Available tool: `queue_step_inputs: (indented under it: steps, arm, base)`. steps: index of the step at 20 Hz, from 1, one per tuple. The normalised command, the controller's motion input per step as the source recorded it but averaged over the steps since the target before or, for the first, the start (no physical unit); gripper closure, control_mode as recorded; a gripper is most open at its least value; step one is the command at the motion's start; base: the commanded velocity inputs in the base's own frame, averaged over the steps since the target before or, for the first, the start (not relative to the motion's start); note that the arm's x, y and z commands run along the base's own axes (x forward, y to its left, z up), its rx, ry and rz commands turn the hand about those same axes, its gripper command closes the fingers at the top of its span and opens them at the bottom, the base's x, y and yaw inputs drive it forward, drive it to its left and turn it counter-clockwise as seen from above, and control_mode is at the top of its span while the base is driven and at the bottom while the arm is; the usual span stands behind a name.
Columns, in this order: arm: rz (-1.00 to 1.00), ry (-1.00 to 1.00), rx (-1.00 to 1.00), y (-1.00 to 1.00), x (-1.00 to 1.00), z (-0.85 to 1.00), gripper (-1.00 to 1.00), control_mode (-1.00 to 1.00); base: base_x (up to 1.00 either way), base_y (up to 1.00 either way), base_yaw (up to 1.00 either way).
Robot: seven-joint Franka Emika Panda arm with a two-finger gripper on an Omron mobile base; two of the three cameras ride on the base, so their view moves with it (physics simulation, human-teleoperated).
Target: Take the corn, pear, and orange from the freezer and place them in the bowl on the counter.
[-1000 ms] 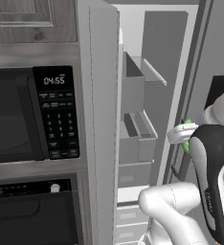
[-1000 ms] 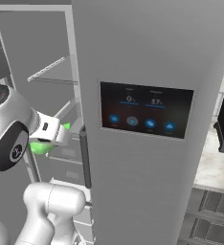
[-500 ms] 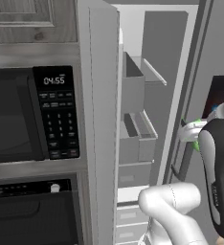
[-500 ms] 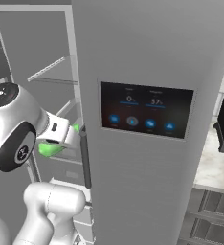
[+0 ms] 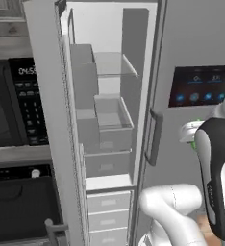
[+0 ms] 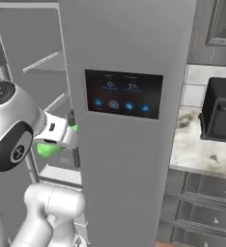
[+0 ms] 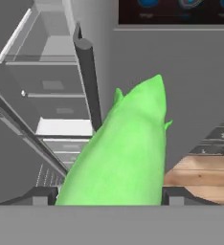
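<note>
While the freezer (image 5: 114, 125) stands with its left door swung open, its white interior shows shelves and door bins stacked one above another, with white drawers below them. Its closed right door is grey steel, with a dark dispenser panel (image 6: 123, 93) lit by small blue icons and a long dark vertical handle (image 7: 89, 81) along its inner edge.

Just in front of that handle, the end effector (image 7: 109, 198) is closed around a bright green leafy item, most likely the corn (image 7: 121, 153) in its husk. In the hand view the corn rises from between the two dark fingertips (image 7: 41, 196) and tapers to a point near the freezer's closed door. In the right base view the green item (image 6: 47, 148) hangs just left of the freezer's closed door, outside the open compartment. In the left base view a green speck marks it beside the white wrist, right of the freezer's handle.

Left of the freezer, a black built-in microwave (image 5: 13, 105) with a keypad sits above a dark oven front. Right of the freezer, the marbled surface (image 6: 202, 149) carries a black boxy appliance (image 6: 221, 108) over grey drawers. No bowl, pear or orange can be made out.
</note>
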Motion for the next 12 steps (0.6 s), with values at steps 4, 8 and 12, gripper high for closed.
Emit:
queue_step_inputs:
  steps: [4,8,12]
  arm:
    - [0.00,0.00,0.00,0.00,0.00,0.00,1.00,1.00]
    - [0.00,0.00,0.00,0.00,0.00,0.00,1.00,1.00]
    - [0.00,0.00,0.00,0.00,0.00,0.00,1.00,1.00]
  base:
    - [-0.06,-1.00,-0.14]
    - [0.00,-1.00,-0.13]
    - [0.02,-1.00,-0.01]
